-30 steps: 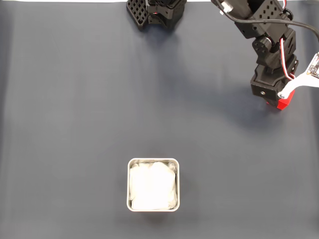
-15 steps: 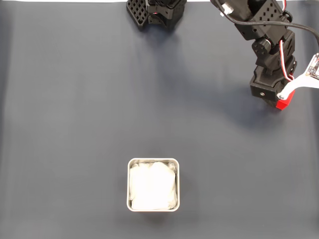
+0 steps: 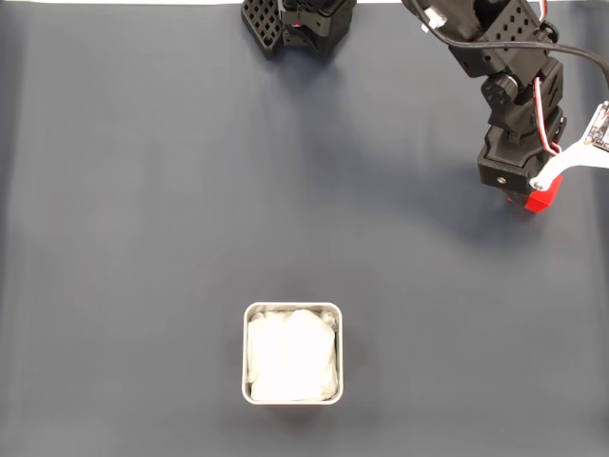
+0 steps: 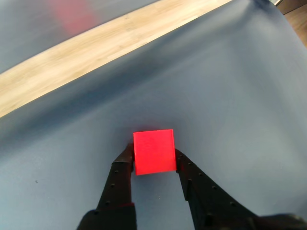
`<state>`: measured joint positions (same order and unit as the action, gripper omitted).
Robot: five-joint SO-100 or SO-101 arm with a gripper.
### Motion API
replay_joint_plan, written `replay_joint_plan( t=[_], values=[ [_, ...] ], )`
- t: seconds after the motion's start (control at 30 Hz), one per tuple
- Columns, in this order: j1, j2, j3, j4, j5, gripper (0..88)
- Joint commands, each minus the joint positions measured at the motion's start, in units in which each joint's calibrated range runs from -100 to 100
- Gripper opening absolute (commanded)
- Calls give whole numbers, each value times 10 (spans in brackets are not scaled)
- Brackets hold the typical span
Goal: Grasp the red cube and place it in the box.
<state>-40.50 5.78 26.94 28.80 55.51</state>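
Surface: dark slate-blue mat [image 3: 171, 219] covering the table, smooth, faint creases; fixed view looks straight down on it.
Room: wrist view shows a pale wooden strip [image 4: 96, 40] beyond the mat's far edge, more blue-grey beyond that, with a blurred reddish patch at the top left.
Arm: black arm [image 3: 504, 86] enters from the top right of the fixed view, red and white wires along it, a white bracket [image 3: 571, 162] jutting to the right edge.
Base: black perforated block [image 3: 295, 24] at the top centre of the fixed view.
Gripper: gripper [image 4: 153, 155] in the wrist view reaches up from the bottom edge, two black fingers [image 4: 120, 177] narrowed to the cube's width, one pressed on each side face.
Red cube: red cube [image 4: 154, 151] sits clamped between the fingertips, top face square to the wrist camera; whether it rests on the mat or is lifted, cannot tell.
Fixed-view difference: only a corner of the red cube [image 3: 533, 199] peeks from under the arm's black housing at the right; fingers hidden there.
Box: box [image 3: 335, 381] with pale metal rim and white lining, low centre of the fixed view, well apart from the cube.
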Motion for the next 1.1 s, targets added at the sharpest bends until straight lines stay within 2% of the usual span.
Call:
replay_joint_plan(
  t=[0.0,0.53,1.07],
  values=[
    [9,-4,-26,-9,5,151],
    [14,-20,-32,-4,4,131],
    [68,-136,-35,66,1,125]
  ],
)
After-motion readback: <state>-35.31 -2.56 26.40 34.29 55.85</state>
